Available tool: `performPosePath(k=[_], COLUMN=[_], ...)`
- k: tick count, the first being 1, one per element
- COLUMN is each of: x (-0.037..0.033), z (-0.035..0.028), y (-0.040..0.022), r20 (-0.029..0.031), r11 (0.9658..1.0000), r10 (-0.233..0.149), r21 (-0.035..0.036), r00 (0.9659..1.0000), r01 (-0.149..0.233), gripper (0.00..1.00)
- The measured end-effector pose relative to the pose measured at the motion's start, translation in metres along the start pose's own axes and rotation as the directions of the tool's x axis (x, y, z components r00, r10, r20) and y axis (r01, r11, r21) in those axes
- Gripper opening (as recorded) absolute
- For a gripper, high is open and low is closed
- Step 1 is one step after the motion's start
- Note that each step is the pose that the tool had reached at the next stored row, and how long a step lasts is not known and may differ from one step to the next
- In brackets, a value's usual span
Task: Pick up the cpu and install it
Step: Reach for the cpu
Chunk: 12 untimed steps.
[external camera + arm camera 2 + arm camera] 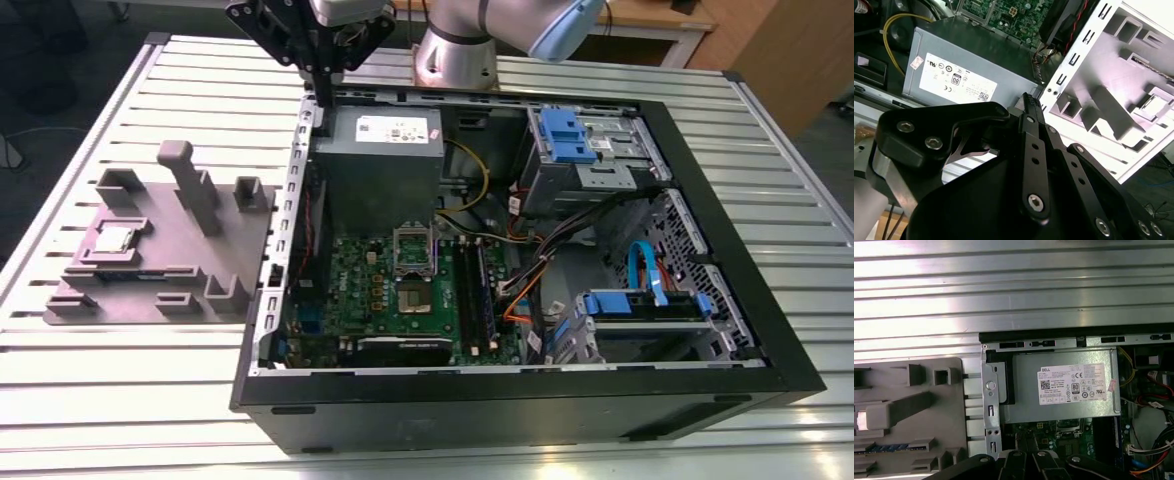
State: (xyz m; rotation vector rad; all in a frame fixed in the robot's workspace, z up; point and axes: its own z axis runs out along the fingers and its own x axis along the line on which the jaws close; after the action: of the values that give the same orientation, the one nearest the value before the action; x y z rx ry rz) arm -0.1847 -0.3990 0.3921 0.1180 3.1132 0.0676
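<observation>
Claw over case edge, cpu well apart

Robotics lab, slotted metal bench, opened computer case

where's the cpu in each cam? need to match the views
Exterior view: cpu in the grey holder, on the exterior view's left.
Second wrist view: bright square seated on that holder.
First wrist view: probably the bright patch on the holder, cut by the frame edge.
Shared landmark: the power supply with its white label.
</observation>
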Motion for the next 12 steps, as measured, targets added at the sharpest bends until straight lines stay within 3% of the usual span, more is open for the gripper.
performPosePath(k=[12], x=[0.0053], z=[-0.0001], y=[-0.0004], r20=[0.0], r11=[1.0], r10=[0.0], r21=[0.0], r00=[1.0], r01=[0.0], gripper=[0.1])
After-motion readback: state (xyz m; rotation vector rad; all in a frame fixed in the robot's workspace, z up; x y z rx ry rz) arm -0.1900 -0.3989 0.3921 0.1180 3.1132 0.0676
